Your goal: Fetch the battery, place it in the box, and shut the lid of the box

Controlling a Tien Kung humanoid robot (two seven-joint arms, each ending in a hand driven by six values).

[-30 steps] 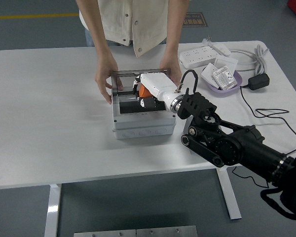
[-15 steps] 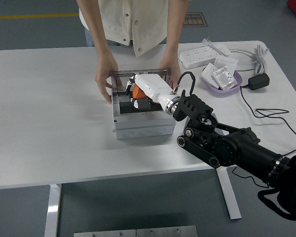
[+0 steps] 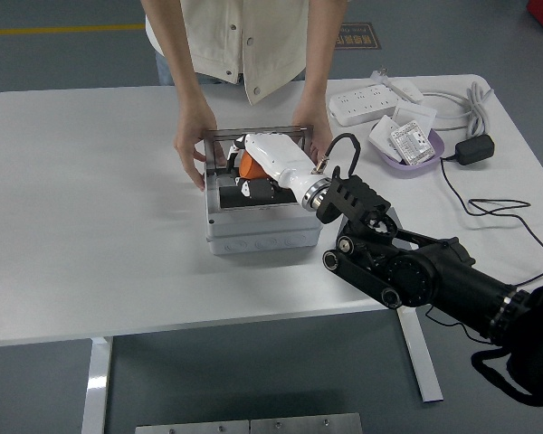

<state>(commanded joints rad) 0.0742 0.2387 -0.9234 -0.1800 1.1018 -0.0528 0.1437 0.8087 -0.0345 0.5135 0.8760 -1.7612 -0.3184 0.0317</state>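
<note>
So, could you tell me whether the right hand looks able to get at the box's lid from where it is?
Probably yes: the right hand is already over the open box, and the upright lid stands just behind it. The person's hands holding the box flank it, though.

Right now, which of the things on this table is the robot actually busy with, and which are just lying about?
In the job:
- grey box, lid open, steadied by a person's hands
- orange item over the box opening, probably the battery
- right hand reaching into the box

Lying about:
- power strip
- purple dish of small packets
- black adapter and cables
</note>
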